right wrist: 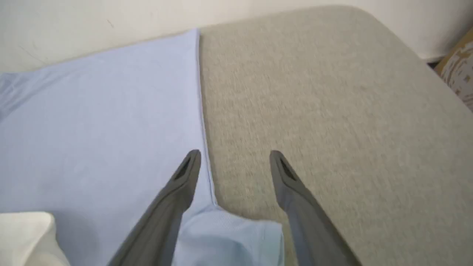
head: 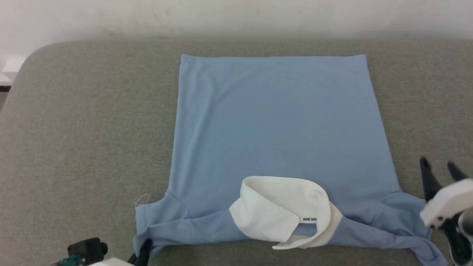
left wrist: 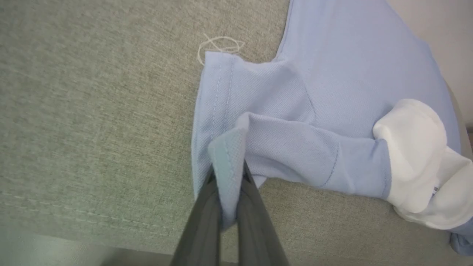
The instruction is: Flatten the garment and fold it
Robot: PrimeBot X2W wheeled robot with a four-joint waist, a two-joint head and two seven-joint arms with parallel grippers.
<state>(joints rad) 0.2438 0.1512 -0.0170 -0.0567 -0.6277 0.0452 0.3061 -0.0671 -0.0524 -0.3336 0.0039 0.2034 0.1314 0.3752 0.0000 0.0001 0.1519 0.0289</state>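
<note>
The light blue polo shirt [head: 277, 125] lies back-up on the grey surface, hem at the far side, white collar [head: 284, 210] towards me. Both short sleeves are partly folded along the near edge. My left gripper [left wrist: 228, 177] is shut on a pinched fold of the left sleeve [left wrist: 236, 147], the cloth rising between its fingers; in the head view it sits at the bottom left [head: 145, 248]. My right gripper [right wrist: 234, 157] is open and hangs above the right sleeve [right wrist: 229, 236], one finger over the shirt's side edge, the other over bare fabric; in the head view it stands at the right [head: 439, 166].
The grey upholstered surface [head: 92, 129] has a rounded far-left corner and meets a pale wall [head: 236, 18] at the back. A loose white thread [left wrist: 218, 46] lies by the left sleeve. Bare fabric stretches on both sides of the shirt.
</note>
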